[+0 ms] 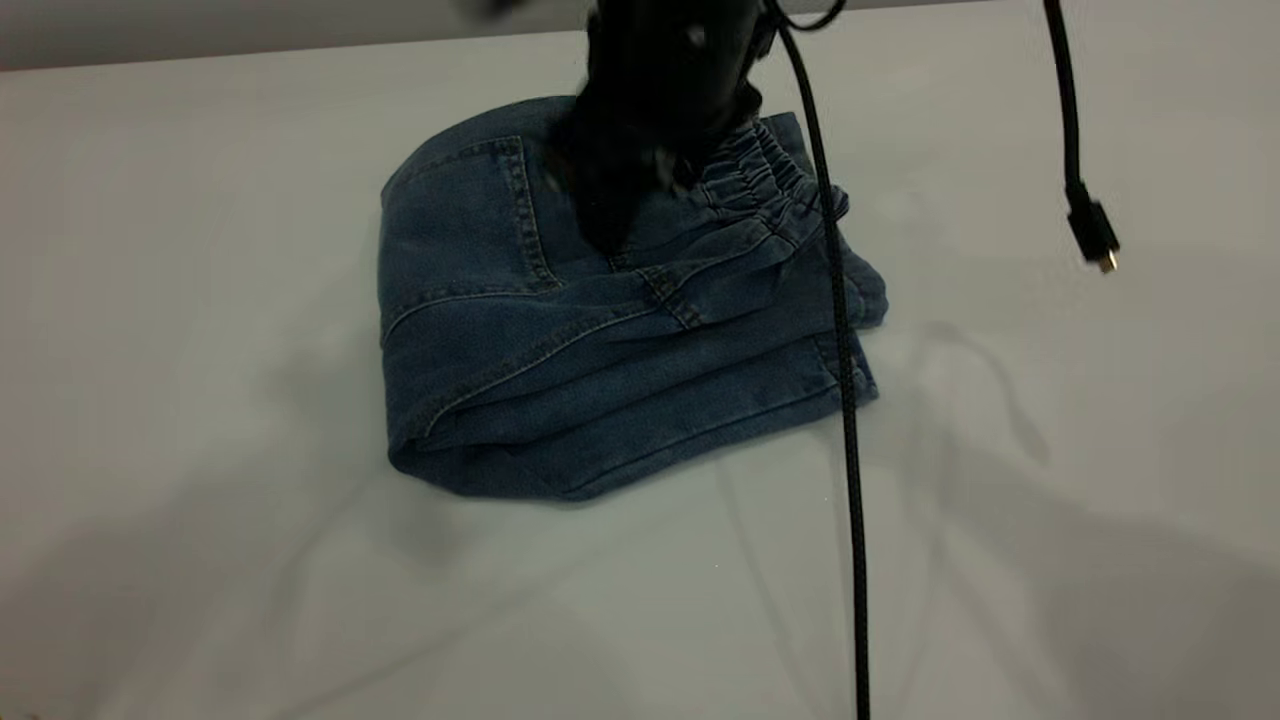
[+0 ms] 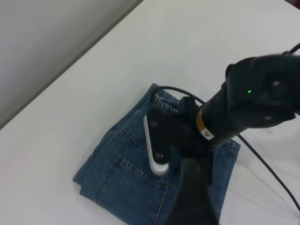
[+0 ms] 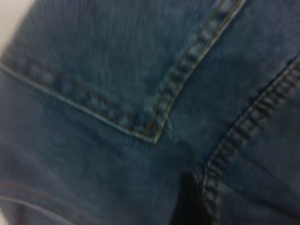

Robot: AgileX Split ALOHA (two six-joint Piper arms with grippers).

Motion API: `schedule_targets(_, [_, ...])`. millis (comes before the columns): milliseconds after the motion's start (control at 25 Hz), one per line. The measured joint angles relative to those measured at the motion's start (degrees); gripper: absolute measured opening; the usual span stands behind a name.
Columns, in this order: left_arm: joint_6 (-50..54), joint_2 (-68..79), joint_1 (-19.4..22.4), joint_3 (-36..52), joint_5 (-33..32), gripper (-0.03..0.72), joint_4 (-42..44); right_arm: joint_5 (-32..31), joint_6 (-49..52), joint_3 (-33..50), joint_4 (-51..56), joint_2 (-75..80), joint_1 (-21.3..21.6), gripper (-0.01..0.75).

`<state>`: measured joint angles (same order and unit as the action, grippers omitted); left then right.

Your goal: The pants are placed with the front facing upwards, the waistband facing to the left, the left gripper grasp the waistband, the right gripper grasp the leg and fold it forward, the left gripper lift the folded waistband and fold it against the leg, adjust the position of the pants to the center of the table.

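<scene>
The blue denim pants (image 1: 600, 380) lie folded into a compact bundle on the white table (image 1: 200, 560), back patch pocket (image 1: 470, 220) facing up. The gathered waistband (image 1: 760, 170) sits at the bundle's far right edge. My right gripper (image 1: 610, 215) reaches down from the far side toward the pants, between the pocket and the waistband. In the right wrist view its dark tip (image 3: 187, 201) moves just above the denim beside a stitched seam. From the left wrist view, my left gripper (image 2: 192, 197) hovers above the pants (image 2: 122, 183), apart from the right gripper (image 2: 164, 140). In the exterior view the left gripper is out of sight.
A black braided cable (image 1: 845, 400) hangs across the right side of the pants down to the front edge. A second cable with a loose plug (image 1: 1095, 235) dangles over the table at the right. A grey wall edge (image 2: 56, 42) runs beyond the table's far side.
</scene>
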<state>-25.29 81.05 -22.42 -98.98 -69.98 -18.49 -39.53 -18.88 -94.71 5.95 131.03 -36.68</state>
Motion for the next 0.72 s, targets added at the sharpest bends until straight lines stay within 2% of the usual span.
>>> schedule_targets(160, [0.0, 0.0, 0.0, 0.0, 0.0, 0.498, -0.1, 0.1, -5.3, 0.0, -5.0, 3.8, 0.1, 0.442])
schedule_targets(320, [0.0, 0.0, 0.0, 0.0, 0.0, 0.498, -0.6, -0.1, -3.3, -0.1, -8.3, 5.4, 0.1, 0.442])
schedule_targets(720, [-0.4, 0.0, 0.0, 0.0, 0.0, 0.498, -1.5, -8.8, 23.2, -0.1, -6.5, 5.4, 0.1, 0.416])
